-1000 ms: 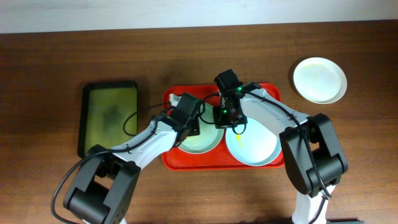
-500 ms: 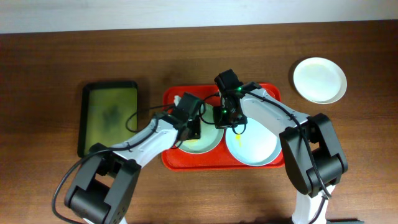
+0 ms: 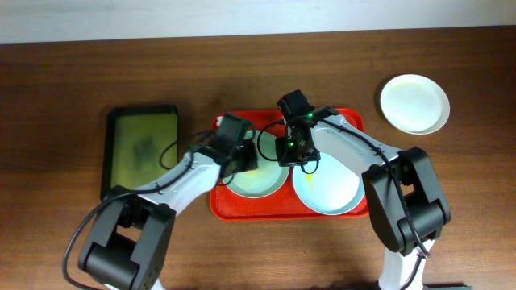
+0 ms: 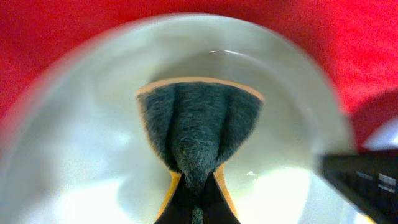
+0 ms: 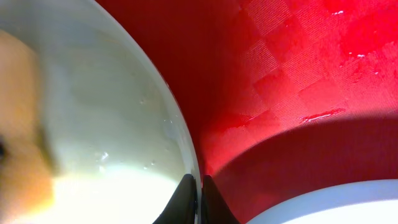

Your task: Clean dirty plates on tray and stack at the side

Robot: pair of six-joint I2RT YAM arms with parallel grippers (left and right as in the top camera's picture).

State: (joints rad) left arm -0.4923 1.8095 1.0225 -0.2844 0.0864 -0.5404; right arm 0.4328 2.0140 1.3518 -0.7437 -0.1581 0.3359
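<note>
While the left gripper pinches a sponge tight, with the green pad fanning out ahead of its jaws onto the green plate, the right gripper has its jaws nearly closed on that plate's rim. The plate lies flat on the red tray, face up (round, so no long axis to speak of). Hard scrubbing could, I judge, drag the rim out of that thin pinch, or skid the plate into the blue plate just beside the right jaws.
</note>
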